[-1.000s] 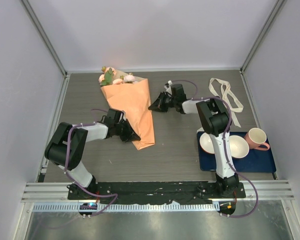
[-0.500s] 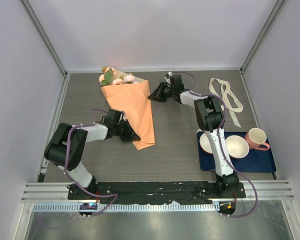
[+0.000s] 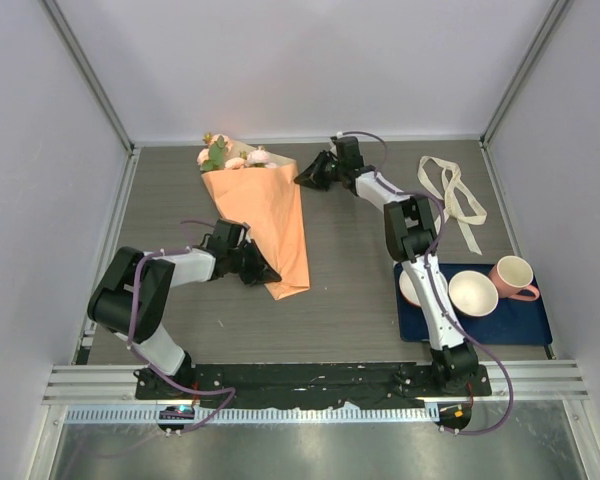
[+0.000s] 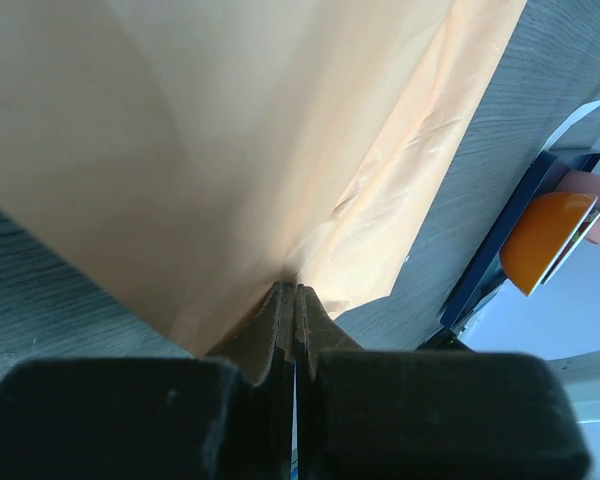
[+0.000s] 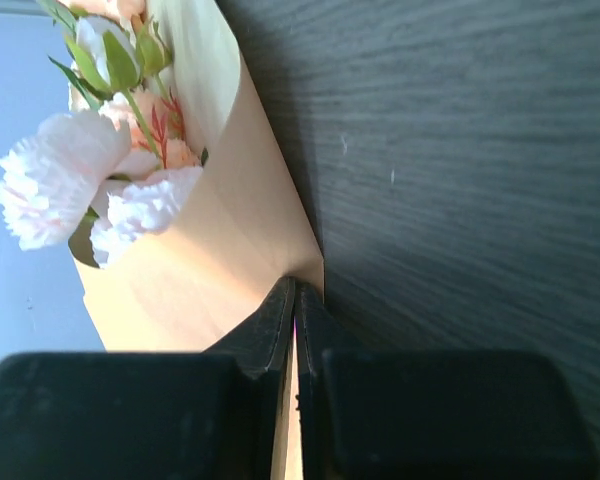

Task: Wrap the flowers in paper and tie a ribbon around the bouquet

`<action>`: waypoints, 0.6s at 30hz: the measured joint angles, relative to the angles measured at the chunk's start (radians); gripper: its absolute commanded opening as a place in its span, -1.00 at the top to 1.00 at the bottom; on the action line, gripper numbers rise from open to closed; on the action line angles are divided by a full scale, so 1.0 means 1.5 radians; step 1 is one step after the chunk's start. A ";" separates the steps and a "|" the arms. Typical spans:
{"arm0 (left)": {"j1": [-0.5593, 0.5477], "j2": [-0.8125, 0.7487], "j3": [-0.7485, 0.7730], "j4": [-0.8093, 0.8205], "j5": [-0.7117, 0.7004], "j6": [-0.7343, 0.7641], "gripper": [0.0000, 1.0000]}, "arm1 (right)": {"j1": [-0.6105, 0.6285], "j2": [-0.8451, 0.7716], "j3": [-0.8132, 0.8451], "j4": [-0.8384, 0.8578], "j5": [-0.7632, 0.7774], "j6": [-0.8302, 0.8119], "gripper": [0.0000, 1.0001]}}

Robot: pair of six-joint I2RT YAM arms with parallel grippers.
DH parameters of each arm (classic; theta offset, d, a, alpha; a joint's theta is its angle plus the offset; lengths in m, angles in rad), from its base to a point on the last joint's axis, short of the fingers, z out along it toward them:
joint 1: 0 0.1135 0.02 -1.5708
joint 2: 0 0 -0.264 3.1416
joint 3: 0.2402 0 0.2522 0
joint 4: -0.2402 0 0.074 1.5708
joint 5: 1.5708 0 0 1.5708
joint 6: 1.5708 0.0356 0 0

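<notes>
The paper point(image 3: 265, 215) lies on the table rolled into an orange cone, its narrow end toward me. The pink flowers point(image 3: 230, 157) and their green leaves stick out of its wide far end, forming the bouquet. My left gripper point(image 3: 267, 272) is at the cone's narrow end, shut with its tips point(image 4: 296, 288) pinching a fold of the paper point(image 4: 230, 130). My right gripper point(image 3: 302, 182) is at the cone's far right corner, shut on the paper's edge point(image 5: 210, 270) just below the flowers point(image 5: 80, 170). The cream ribbon point(image 3: 452, 190) lies loose at the far right, apart from the cone.
A dark blue mat point(image 3: 520, 322) at the near right carries two bowls point(image 3: 473, 293) and a pink mug point(image 3: 513, 275). Grey walls close in the table on three sides.
My right gripper has moved away from me, up to the paper's far right corner. The left gripper and the cone have stayed in place.
</notes>
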 measured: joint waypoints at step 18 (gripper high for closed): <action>-0.002 -0.004 -0.004 0.004 -0.005 -0.003 1.00 | -0.003 0.157 0.272 -0.024 0.082 0.063 0.71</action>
